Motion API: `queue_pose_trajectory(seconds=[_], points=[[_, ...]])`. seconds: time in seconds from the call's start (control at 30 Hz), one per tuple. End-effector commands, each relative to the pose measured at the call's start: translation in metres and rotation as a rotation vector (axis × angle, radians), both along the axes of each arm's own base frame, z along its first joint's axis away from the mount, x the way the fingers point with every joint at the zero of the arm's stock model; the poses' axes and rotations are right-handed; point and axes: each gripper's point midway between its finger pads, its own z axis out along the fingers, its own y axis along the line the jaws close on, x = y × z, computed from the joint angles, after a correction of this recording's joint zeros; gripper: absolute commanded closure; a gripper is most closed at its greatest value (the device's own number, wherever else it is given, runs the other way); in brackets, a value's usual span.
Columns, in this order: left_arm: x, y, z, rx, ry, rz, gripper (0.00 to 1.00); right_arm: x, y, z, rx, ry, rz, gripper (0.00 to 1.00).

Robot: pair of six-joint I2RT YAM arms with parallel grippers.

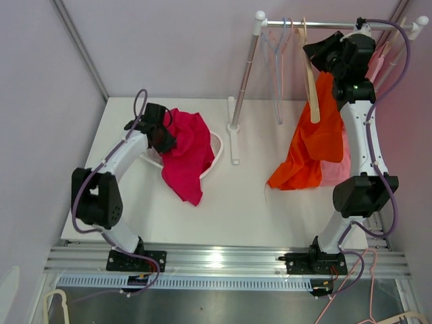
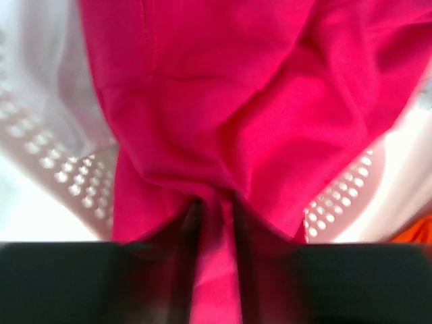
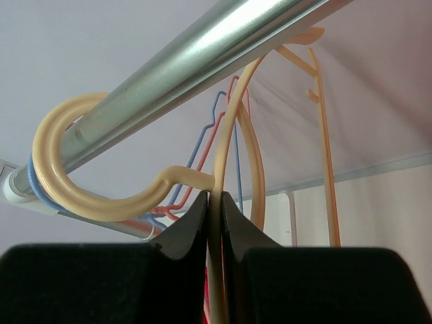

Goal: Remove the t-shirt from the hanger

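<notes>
An orange t-shirt (image 1: 310, 145) hangs from a cream hanger (image 1: 312, 94) on the rail (image 1: 324, 25) at the back right. My right gripper (image 1: 317, 50) is up at the rail, shut on the cream hanger's neck (image 3: 214, 199) just below its hook (image 3: 88, 196). My left gripper (image 1: 164, 138) is at the back left, partly open around a fold of a magenta t-shirt (image 1: 185, 152). That shirt (image 2: 223, 101) drapes over a white perforated basket (image 2: 337, 209) and spills onto the table.
The rail (image 3: 202, 54) also carries blue and red wire hangers (image 3: 202, 142) and empty hangers (image 1: 278, 47). A pale pink garment (image 1: 335, 165) hangs behind the orange shirt. The rack's post (image 1: 243, 74) stands mid-back on its base (image 1: 233, 145).
</notes>
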Motion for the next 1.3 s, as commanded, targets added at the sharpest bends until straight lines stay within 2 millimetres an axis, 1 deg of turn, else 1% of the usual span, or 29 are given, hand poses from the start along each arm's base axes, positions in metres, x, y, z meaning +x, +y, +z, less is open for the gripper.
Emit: queue_pose_trajectory(seconds=[0.0,0.03,0.07,0.1,0.13,0.17,0.2,0.23,0.27,0.3,0.33,0.37,0.4,0.43,0.47,0.57,0.7,0.73,0.8,0.83,0.9,0.93,1.0,1.07,1.1,1.13,1.17,1.23,1.27], points=[[0.002,-0.008,-0.007,-0.028,0.046,-0.030,0.65,-0.014,0.003,0.003,-0.020,0.013,0.033,0.88],[0.001,-0.008,0.003,-0.036,0.010,-0.029,0.29,-0.015,0.005,0.004,-0.021,0.013,0.040,0.84],[0.001,-0.006,0.009,-0.033,-0.014,-0.024,0.20,-0.016,0.005,0.006,-0.028,0.006,0.041,0.79],[0.000,-0.004,0.019,-0.030,-0.046,-0.016,0.11,-0.018,0.004,0.008,-0.033,0.005,0.038,0.67],[0.000,-0.001,0.028,-0.022,-0.073,-0.007,0.01,-0.019,0.001,0.011,-0.043,0.004,0.022,0.62],[-0.005,0.005,0.046,0.000,-0.117,0.005,0.00,-0.023,-0.004,0.015,-0.067,0.007,0.001,0.56],[-0.005,0.008,0.057,0.013,-0.148,0.009,0.00,-0.024,-0.008,0.011,-0.084,0.024,-0.019,0.51],[-0.011,0.012,0.066,0.032,-0.153,0.017,0.00,-0.027,-0.012,0.020,-0.100,0.010,-0.040,0.49],[-0.016,0.016,0.086,0.044,-0.196,0.019,0.01,-0.031,-0.019,0.018,-0.117,0.031,-0.076,0.45],[-0.019,0.020,0.097,0.060,-0.224,0.026,0.01,-0.035,-0.023,0.023,-0.147,0.023,-0.093,0.39],[-0.023,0.020,0.107,0.063,-0.244,0.022,0.00,-0.043,-0.027,0.034,-0.163,0.002,-0.112,0.36],[-0.025,0.019,0.119,0.065,-0.275,0.013,0.00,-0.048,-0.033,0.035,-0.180,0.013,-0.142,0.35],[-0.029,0.020,0.141,0.070,-0.334,0.014,0.01,-0.053,-0.037,0.037,-0.207,0.013,-0.162,0.31],[-0.032,0.020,0.149,0.082,-0.355,0.010,0.01,-0.062,-0.041,0.046,-0.222,-0.002,-0.181,0.30],[-0.037,0.015,0.169,0.093,-0.396,-0.009,0.01,-0.068,-0.051,0.049,-0.241,0.003,-0.230,0.30],[-0.045,0.009,0.201,0.141,-0.479,-0.040,0.00,-0.082,-0.067,0.057,-0.309,-0.001,-0.307,0.30],[-0.051,-0.010,0.217,0.186,-0.541,-0.101,0.00,-0.085,-0.092,0.056,-0.387,0.034,-0.424,0.30],[-0.053,-0.020,0.218,0.177,-0.551,-0.132,0.01,-0.083,-0.094,0.053,-0.401,0.045,-0.429,0.31],[-0.051,-0.038,0.226,0.148,-0.602,-0.193,0.00,-0.074,-0.095,0.045,-0.418,0.066,-0.427,0.31],[-0.055,-0.051,0.224,0.140,-0.612,-0.237,0.00,-0.071,-0.095,0.043,-0.424,0.071,-0.428,0.31],[-0.058,-0.060,0.232,0.156,-0.662,-0.273,0.01,-0.058,-0.097,0.030,-0.441,0.098,-0.428,0.32],[-0.061,-0.073,0.239,0.149,-0.693,-0.300,0.01,-0.055,-0.097,0.034,-0.442,0.090,-0.432,0.32],[-0.061,-0.080,0.243,0.183,-0.721,-0.328,0.01,-0.042,-0.100,0.023,-0.454,0.116,-0.440,0.32],[-0.062,-0.095,0.247,0.187,-0.737,-0.372,0.01,-0.035,-0.103,0.026,-0.455,0.099,-0.459,0.32],[-0.062,-0.100,0.250,0.188,-0.743,-0.388,0.01,-0.026,-0.103,0.019,-0.461,0.110,-0.456,0.32],[-0.063,-0.105,0.249,0.194,-0.740,-0.401,0.00,-0.024,-0.104,0.020,-0.461,0.103,-0.464,0.32],[-0.063,-0.107,0.250,0.202,-0.746,-0.412,0.01,-0.021,-0.119,0.024,-0.459,0.092,-0.501,0.32],[-0.064,-0.114,0.250,0.212,-0.756,-0.431,0.00,-0.012,-0.125,0.019,-0.464,0.095,-0.522,0.32],[-0.064,-0.116,0.254,0.210,-0.772,-0.432,0.01,-0.009,-0.128,0.025,-0.461,0.072,-0.534,0.33]])
